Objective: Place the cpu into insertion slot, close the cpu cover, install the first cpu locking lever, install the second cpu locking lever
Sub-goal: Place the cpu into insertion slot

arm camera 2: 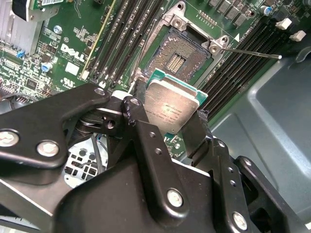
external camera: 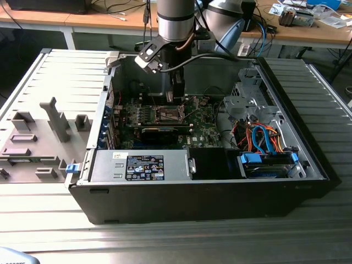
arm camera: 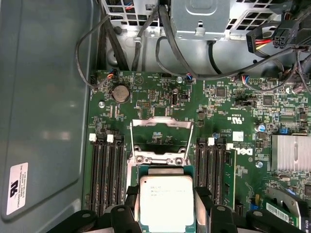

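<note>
Holding: the jaws were clamped on the cpu (arm camera 2: 171, 108) by two opposite edges, closed just to the chip's width. That looked like an edge grip meant to leave its underside free for seating.
Cpu position: carried above the green motherboard (arm camera: 233, 126), silvery top towards the wrist cameras, not in the socket yet. In both wrist views it sat close to the socket, apart from it.
Insertion slot: the insertion slot (arm camera 2: 179, 56) lay bare and dark inside its metal rim, with nothing in it, ready to receive the chip.
Cpu cover: the cpu cover (arm camera: 162, 124) appeared to be swung up off the socket in the first wrist view, so the way down seemed clear.
Lever: a thin wire locking lever (arm camera 2: 252, 53) stuck out sideways from the socket corner, unlatched, across the long black memory slots (arm camera 2: 121, 39).
Arm: in the exterior view the arm (external camera: 176, 19) reached straight down into the open computer case (external camera: 308, 165), which lay on its side on the bench (external camera: 165, 236).
Stage: first step under way, by my reading. The chip was gripped and lined up, with the cover up and the wire lever unlatched.
</note>
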Controlling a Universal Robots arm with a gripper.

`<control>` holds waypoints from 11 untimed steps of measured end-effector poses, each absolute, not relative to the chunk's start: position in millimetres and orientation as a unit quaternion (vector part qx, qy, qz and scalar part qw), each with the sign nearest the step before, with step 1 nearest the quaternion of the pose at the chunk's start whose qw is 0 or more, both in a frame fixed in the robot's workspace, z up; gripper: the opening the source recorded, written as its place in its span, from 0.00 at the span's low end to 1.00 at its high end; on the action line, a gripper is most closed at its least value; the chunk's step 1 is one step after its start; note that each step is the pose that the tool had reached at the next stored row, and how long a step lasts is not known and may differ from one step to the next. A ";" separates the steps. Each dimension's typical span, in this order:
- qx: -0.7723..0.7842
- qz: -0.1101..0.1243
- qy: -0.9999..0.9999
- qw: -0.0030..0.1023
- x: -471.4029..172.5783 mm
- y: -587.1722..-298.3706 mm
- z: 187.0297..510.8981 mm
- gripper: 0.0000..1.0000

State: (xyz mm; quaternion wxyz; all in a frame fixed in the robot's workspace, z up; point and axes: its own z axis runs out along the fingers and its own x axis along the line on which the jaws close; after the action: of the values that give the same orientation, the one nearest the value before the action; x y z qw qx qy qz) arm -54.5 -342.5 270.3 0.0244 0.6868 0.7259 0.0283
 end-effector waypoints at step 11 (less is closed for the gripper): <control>0.687 0.028 0.726 0.024 -54.8 -341.9 267.8 0.54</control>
State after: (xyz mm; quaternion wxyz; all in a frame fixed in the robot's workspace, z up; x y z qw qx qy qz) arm -54.8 -341.9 267.8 0.0244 0.6868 0.7259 0.0283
